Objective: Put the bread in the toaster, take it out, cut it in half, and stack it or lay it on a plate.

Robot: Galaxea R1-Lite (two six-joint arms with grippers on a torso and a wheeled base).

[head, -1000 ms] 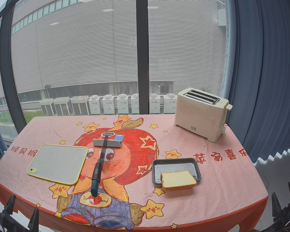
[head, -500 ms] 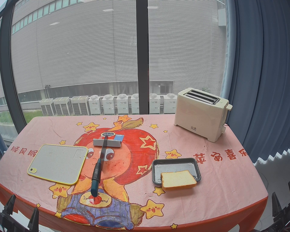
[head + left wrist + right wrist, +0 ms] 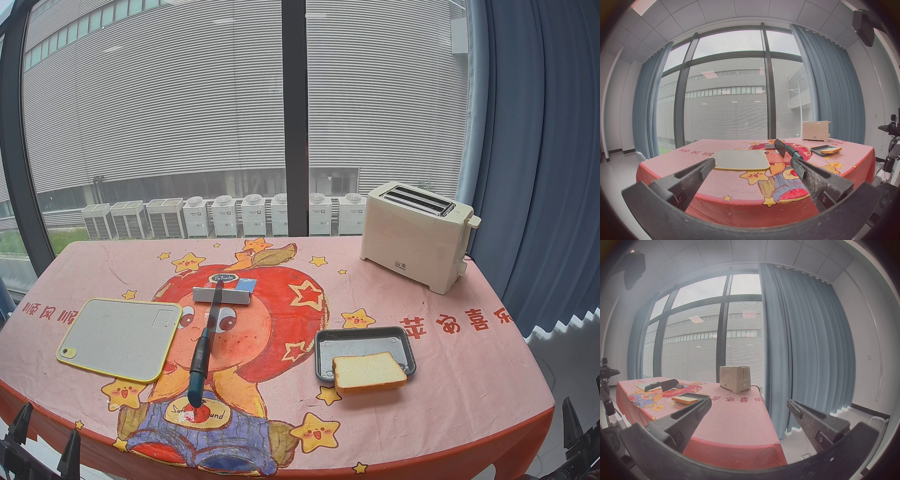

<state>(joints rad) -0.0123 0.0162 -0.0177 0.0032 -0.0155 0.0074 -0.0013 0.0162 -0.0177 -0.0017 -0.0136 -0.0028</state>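
A slice of bread (image 3: 369, 371) lies across the front edge of a dark rectangular tray (image 3: 364, 340) on the table's right side. The cream toaster (image 3: 415, 234) stands at the back right, its slots empty. A teal-handled knife (image 3: 202, 353) lies mid-table with its blade propped on a small holder (image 3: 222, 294). A grey cutting board (image 3: 119, 337) with a yellow rim lies at the left. My left gripper (image 3: 753, 164) stands open off the table's front left edge. My right gripper (image 3: 748, 402) stands open off the table's front right corner. Both hold nothing.
A pink printed cloth (image 3: 437, 387) covers the table. A window runs behind it, and a blue curtain (image 3: 537, 156) hangs at the right close to the toaster. Bare cloth lies between the tray and the toaster.
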